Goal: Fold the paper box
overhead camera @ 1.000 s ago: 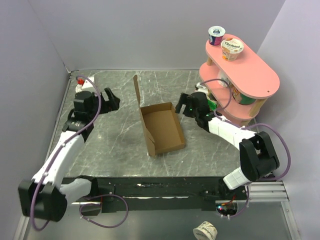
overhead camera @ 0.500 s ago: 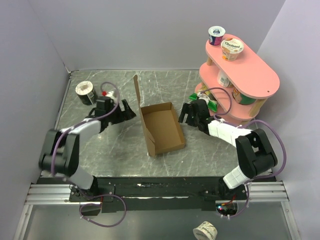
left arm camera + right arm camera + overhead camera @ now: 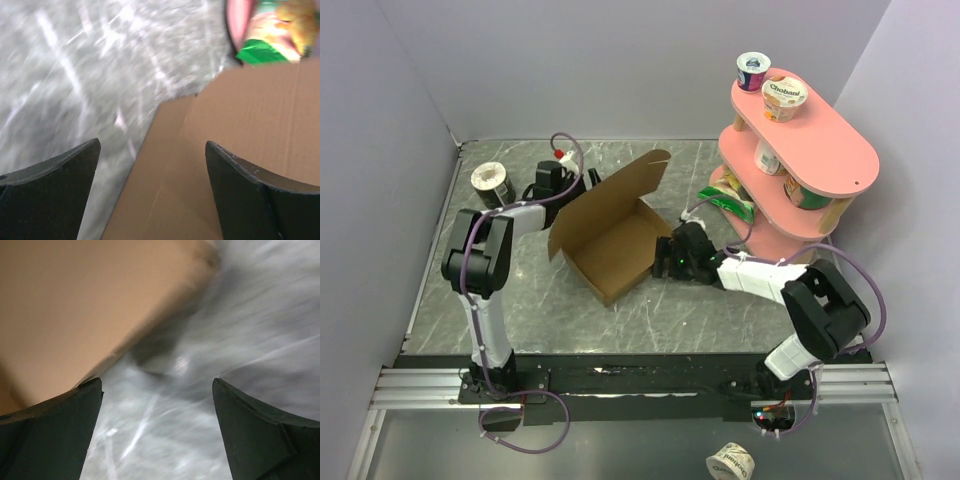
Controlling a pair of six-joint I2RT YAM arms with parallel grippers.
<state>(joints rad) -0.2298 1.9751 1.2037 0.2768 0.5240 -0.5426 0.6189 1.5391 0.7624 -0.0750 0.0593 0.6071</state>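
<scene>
Top external view has the plain brown corrugated cardboard box [image 3: 610, 245] sitting open mid-frame, with the left gripper [image 3: 580, 189] and right gripper [image 3: 663, 262] both spread wide, holding nothing, so I reckon a sideways shove could just skid it instead of folding.

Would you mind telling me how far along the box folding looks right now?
Done: the paper box has its side walls raised into a shallow tray. In hand: the left arm has its open jaws at the raised lid, and the right arm has open jaws by the tray's right-hand side; neither grips anything. Left: fold the lid down and tuck it shut.
</scene>
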